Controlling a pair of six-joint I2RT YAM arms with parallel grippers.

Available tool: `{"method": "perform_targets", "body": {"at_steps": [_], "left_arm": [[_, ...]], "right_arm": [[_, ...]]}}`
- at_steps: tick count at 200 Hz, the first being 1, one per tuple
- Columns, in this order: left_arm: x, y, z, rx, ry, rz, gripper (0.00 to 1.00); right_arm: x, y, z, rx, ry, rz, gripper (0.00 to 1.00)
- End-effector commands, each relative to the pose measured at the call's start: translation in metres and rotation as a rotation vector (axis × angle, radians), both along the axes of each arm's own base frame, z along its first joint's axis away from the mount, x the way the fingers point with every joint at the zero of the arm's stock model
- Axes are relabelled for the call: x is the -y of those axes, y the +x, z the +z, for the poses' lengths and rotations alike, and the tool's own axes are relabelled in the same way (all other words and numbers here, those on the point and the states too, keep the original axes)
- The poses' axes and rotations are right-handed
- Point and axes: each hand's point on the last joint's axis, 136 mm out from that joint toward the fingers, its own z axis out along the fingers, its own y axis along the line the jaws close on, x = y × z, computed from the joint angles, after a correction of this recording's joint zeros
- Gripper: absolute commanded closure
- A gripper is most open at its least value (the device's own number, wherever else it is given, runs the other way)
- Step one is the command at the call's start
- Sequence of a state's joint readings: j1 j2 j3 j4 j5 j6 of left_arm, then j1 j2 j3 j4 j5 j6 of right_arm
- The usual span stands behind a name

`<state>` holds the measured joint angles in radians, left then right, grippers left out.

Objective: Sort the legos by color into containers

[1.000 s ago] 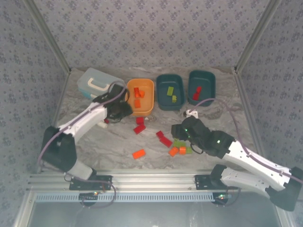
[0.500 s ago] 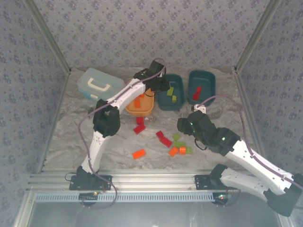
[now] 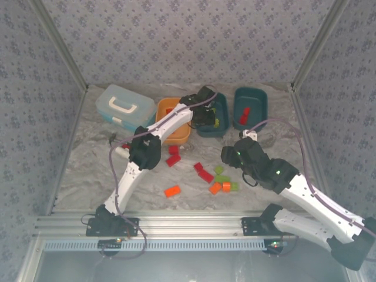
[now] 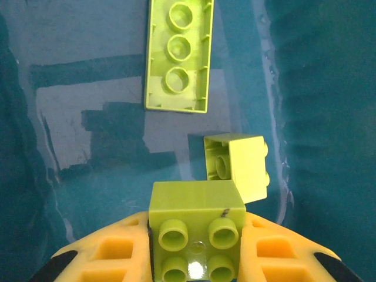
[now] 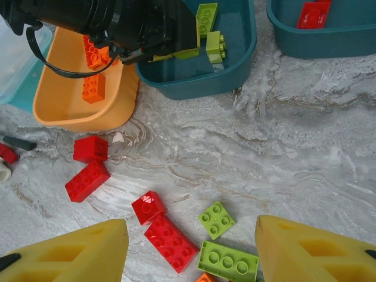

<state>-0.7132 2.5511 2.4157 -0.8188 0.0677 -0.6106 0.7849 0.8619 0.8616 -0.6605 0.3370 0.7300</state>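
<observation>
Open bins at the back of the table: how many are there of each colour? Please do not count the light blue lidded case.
Orange rounded plastic bin: 1
Dark teal rounded plastic bins: 2
Total: 3

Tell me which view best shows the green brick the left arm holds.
Left wrist: the lime brick sits close up between the yellow jaws, studs toward the camera, over the teal bin. Right wrist catches a distant lime edge under the left arm.

No legible text, label, brand, number or sign anywhere.
</observation>
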Motion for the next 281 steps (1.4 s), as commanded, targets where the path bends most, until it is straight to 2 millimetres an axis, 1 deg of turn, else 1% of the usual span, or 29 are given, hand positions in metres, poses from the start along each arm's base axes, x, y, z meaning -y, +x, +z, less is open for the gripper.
{"method": "perform_targets", "body": {"at_steps": [1,22,38,52,68,90,112,133,156,171,192,213,217,223,225,233,236,241,243,245,247,249,258,260,265,273,275,277,281], "left_arm": [[-0.005,0.0,-0.006,0.003,0.051,0.02,0.86],[-0.007,-0.002,-0.007,0.007,0.071,0.025,0.84],[-0.006,-0.003,-0.007,0.01,0.072,0.023,0.79],[-0.005,-0.003,-0.004,0.014,0.069,0.022,0.71],[-0.005,-0.003,0.001,0.019,0.063,0.021,0.59],[-0.001,-0.005,0.018,0.041,0.043,0.011,0.44],[0.001,-0.004,0.044,0.076,0.009,0.008,0.34],[0.003,-0.003,0.076,0.111,-0.035,0.013,0.31],[0.005,-0.005,0.127,0.177,-0.116,0.015,0.29],[-0.001,-0.007,0.168,0.231,-0.163,0.028,0.29],[-0.022,-0.015,0.231,0.309,-0.227,0.057,0.29],[-0.052,-0.035,0.294,0.387,-0.281,0.08,0.29],[-0.059,-0.04,0.304,0.399,-0.288,0.084,0.29],[-0.069,-0.047,0.312,0.41,-0.292,0.092,0.29],[-0.074,-0.051,0.32,0.422,-0.298,0.095,0.29],[-0.09,-0.063,0.335,0.446,-0.308,0.109,0.28],[-0.095,-0.066,0.335,0.447,-0.308,0.116,0.27],[-0.107,-0.077,0.345,0.463,-0.325,0.125,0.26],[-0.111,-0.079,0.344,0.463,-0.324,0.129,0.26],[-0.115,-0.084,0.348,0.469,-0.332,0.134,0.25],[-0.119,-0.087,0.346,0.466,-0.331,0.138,0.24],[-0.124,-0.091,0.349,0.473,-0.341,0.143,0.23],[-0.141,-0.107,0.348,0.471,-0.359,0.161,0.2],[-0.144,-0.11,0.341,0.459,-0.352,0.164,0.2],[-0.153,-0.121,0.337,0.457,-0.36,0.169,0.19],[-0.166,-0.137,0.326,0.445,-0.362,0.176,0.15],[-0.168,-0.14,0.319,0.434,-0.356,0.18,0.15],[-0.172,-0.145,0.318,0.436,-0.362,0.183,0.14],[-0.179,-0.154,0.31,0.425,-0.362,0.189,0.13]], "right_arm": [[0.007,-0.004,-0.01,-0.04,-0.007,-0.035,0.39],[0.009,-0.005,-0.013,-0.054,-0.013,-0.041,0.39],[0.009,-0.005,-0.013,-0.055,-0.015,-0.042,0.38],[0.009,-0.005,-0.013,-0.054,-0.014,-0.041,0.38],[0.008,-0.004,-0.012,-0.053,-0.017,-0.038,0.38],[0.008,-0.004,-0.008,-0.048,-0.024,-0.031,0.38],[0.008,-0.005,-0.005,-0.048,-0.03,-0.013,0.38],[0.003,-0.009,-0.005,-0.054,-0.032,0.031,0.38],[-0.001,-0.015,-0.005,-0.061,-0.038,0.09,0.39],[-0.001,-0.019,-0.003,-0.06,-0.045,0.124,0.39],[-0.005,-0.024,0.004,-0.053,-0.061,0.185,0.39],[-0.012,-0.028,0.008,-0.051,-0.06,0.247,0.39],[-0.014,-0.028,0.008,-0.052,-0.061,0.259,0.39],[-0.018,-0.028,0.006,-0.061,-0.064,0.276,0.39],[-0.019,-0.028,0.005,-0.065,-0.066,0.283,0.39],[-0.024,-0.029,0.002,-0.082,-0.072,0.309,0.39],[-0.026,-0.029,0.0,-0.088,-0.073,0.319,0.39],[-0.031,-0.03,-0.004,-0.104,-0.081,0.337,0.39],[-0.033,-0.03,-0.006,-0.111,-0.084,0.345,0.39],[-0.035,-0.031,-0.007,-0.116,-0.086,0.354,0.39],[-0.037,-0.03,-0.01,-0.123,-0.09,0.359,0.38],[-0.038,-0.03,-0.012,-0.133,-0.095,0.366,0.38],[-0.046,-0.031,-0.022,-0.167,-0.113,0.392,0.38],[-0.048,-0.031,-0.025,-0.174,-0.119,0.399,0.38],[-0.053,-0.031,-0.033,-0.196,-0.131,0.416,0.38],[-0.063,-0.032,-0.042,-0.224,-0.137,0.451,0.37],[-0.066,-0.032,-0.044,-0.231,-0.139,0.461,0.37],[-0.069,-0.032,-0.046,-0.237,-0.14,0.469,0.37],[-0.073,-0.033,-0.052,-0.251,-0.149,0.486,0.36]]}}
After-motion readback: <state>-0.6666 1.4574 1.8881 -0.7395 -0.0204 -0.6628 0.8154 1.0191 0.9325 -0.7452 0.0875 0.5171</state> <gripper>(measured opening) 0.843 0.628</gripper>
